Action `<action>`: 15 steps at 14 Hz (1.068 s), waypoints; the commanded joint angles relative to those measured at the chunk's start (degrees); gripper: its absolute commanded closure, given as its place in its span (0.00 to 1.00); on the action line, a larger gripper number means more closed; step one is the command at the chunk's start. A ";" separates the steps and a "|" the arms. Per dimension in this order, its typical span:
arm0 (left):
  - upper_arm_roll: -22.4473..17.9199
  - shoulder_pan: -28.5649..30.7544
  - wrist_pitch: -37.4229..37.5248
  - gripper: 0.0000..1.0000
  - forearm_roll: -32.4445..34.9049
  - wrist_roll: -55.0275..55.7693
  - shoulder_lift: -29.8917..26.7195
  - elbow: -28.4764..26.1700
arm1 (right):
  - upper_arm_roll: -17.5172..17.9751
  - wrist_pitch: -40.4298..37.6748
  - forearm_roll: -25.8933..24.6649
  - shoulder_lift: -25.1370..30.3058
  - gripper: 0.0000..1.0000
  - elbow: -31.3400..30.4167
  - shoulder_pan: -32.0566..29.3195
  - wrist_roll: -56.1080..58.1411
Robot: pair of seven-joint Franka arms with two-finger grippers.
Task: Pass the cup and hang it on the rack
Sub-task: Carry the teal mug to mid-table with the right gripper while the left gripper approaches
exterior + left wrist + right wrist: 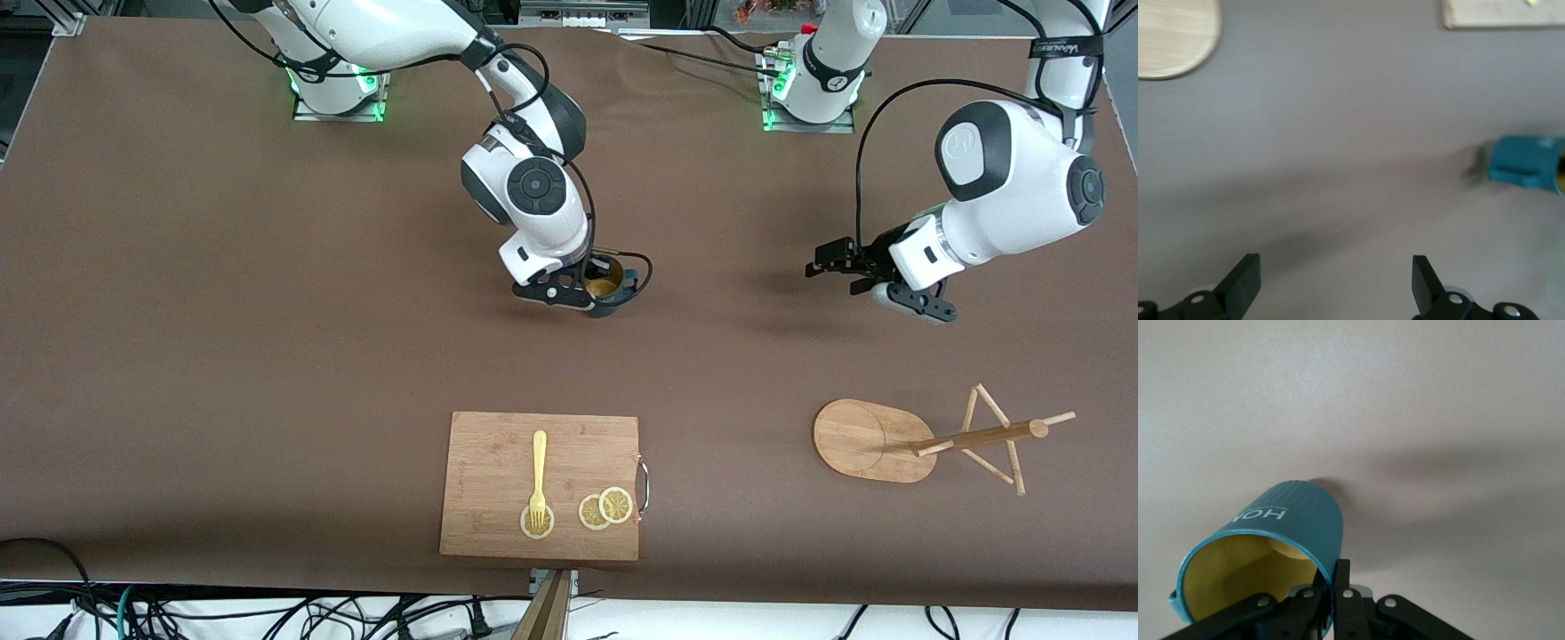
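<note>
My rack lies near the left arm's end. Left gripper waits wide open, empty. Right gripper pinches the cup by its rim mid-table; it looks rigid, light, breakable, so I'd take the wall.

Upright teal cup; standing rack

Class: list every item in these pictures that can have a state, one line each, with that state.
Cup: upright, gripped at its rim.
Right gripper: shut on the cup.
Left gripper: open, empty, over bare table.
Rack: standing, pegs bare.
Fork: lying on the board, tines on a lemon slice.
</note>
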State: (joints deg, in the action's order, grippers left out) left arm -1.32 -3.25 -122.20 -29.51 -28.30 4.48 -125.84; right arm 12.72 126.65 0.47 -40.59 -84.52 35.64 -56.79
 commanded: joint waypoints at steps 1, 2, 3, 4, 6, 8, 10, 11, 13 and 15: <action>1.75 3.16 -1.02 0.00 -6.59 -14.29 0.60 -2.92 | -0.59 -0.27 -0.82 -1.33 1.00 1.90 0.66 -2.62; 1.84 3.51 -1.02 0.00 -9.23 -18.42 2.18 -2.92 | -0.50 0.52 -0.73 -1.94 1.00 1.99 0.74 -3.76; 1.93 3.60 -1.11 0.00 -11.52 -24.38 4.38 -2.92 | -0.50 2.00 -0.73 -2.91 1.00 1.99 0.92 -5.68; 1.93 3.61 -1.11 0.00 -15.28 -31.14 6.49 -2.92 | -0.50 3.93 -0.82 -3.61 1.00 1.99 0.92 -7.09; 2.54 3.78 -1.02 0.00 -23.02 -43.80 11.05 -2.83 | -0.50 4.92 -0.73 -3.89 1.00 1.99 1.01 -7.55; 6.40 5.35 -1.11 0.00 -30.58 -52.26 14.75 -2.48 | -0.50 4.92 -0.73 -3.88 0.56 1.99 1.10 -7.90; 7.81 5.63 -1.11 0.00 -34.12 -57.98 18.09 -2.04 | -0.59 4.66 -0.91 -3.27 0.08 1.99 0.92 -7.64; 8.17 5.71 -1.02 0.00 -35.95 -62.19 20.54 -0.73 | -0.68 4.48 -0.99 -2.49 0.00 1.99 0.83 -7.29; 10.35 7.11 -0.93 0.00 -39.91 -72.72 25.38 2.34 | -0.77 3.87 -0.56 0.49 0.00 1.99 -1.09 -6.76; 12.47 7.74 -0.67 0.00 -42.20 -76.55 29.34 5.94 | -0.77 0.02 -0.99 3.31 0.00 1.99 -2.94 -6.15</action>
State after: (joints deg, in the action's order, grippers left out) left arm 8.53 2.69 -123.52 -69.20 -99.39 28.68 -125.03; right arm 11.72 130.49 0.30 -41.25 -81.75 34.71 -63.10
